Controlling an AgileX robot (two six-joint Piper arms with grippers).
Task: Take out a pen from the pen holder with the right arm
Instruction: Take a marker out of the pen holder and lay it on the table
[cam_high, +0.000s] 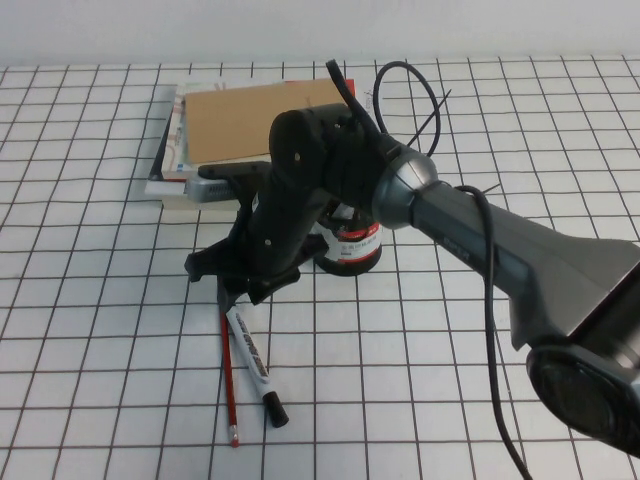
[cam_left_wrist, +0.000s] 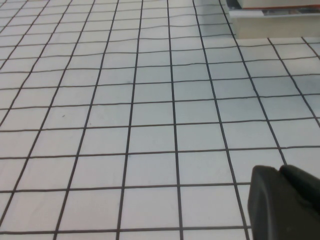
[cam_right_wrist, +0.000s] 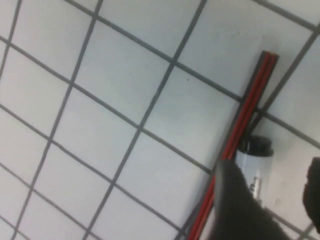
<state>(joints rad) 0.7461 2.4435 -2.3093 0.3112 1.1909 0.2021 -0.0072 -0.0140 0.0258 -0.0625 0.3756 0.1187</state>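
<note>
On the gridded table (cam_high: 500, 120) my right arm (cam_high: 480, 240) reaches across from the right. It hides part of the pen holder (cam_high: 352, 250), so I cannot tell if more pens stand inside. A marker pen (cam_high: 252, 358) lies flat on the table, outside the holder and close beside a red pencil (cam_high: 229, 385). So I judge the main part of the task is done. My right gripper (cam_high: 238, 290) is low over the far end of the marker. Its jaws stand apart on both sides of the pen and grip nothing, because the pen rests on the table. I think what is left is only to lift away.

For room, the table is wide and bare on the near side and to the left. Behind the gripper is a stack of books (cam_high: 250, 120), and the holder is just beside my wrist, so the retreat must not knock it over. My left gripper (cam_left_wrist: 282, 200) is over bare table, well apart from all this.
</note>
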